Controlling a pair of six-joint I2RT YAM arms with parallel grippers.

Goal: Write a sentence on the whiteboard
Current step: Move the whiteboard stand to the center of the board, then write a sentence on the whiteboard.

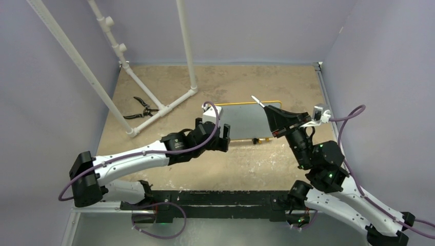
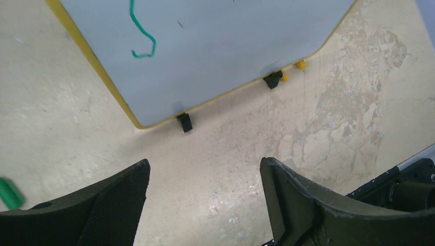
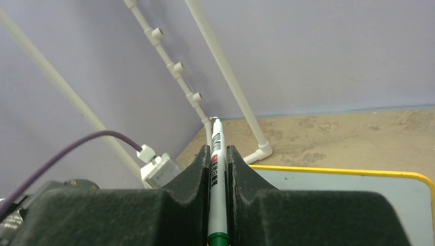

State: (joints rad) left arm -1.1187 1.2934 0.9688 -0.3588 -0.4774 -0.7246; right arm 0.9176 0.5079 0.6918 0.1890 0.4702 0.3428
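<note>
The whiteboard (image 1: 247, 121), white with a thin yellow frame, stands on two black feet (image 2: 184, 122) in the middle of the table. In the left wrist view a hooked green stroke of the sentence (image 2: 142, 37) shows near the board's (image 2: 220, 46) upper left; the rest is cut off. My left gripper (image 1: 224, 139) hovers at the board's lower left corner, open, with only bare table between its fingers (image 2: 205, 166). My right gripper (image 1: 273, 117) is at the board's upper right, shut on a white marker (image 3: 217, 154) with a green band, which points up and away (image 1: 257, 101).
A white pipe frame (image 1: 154, 102) stands at the back left, with black pliers (image 1: 139, 109) beside it. Purple walls close in the left, back and right. A small green piece (image 2: 9, 192) lies on the table left of my left fingers.
</note>
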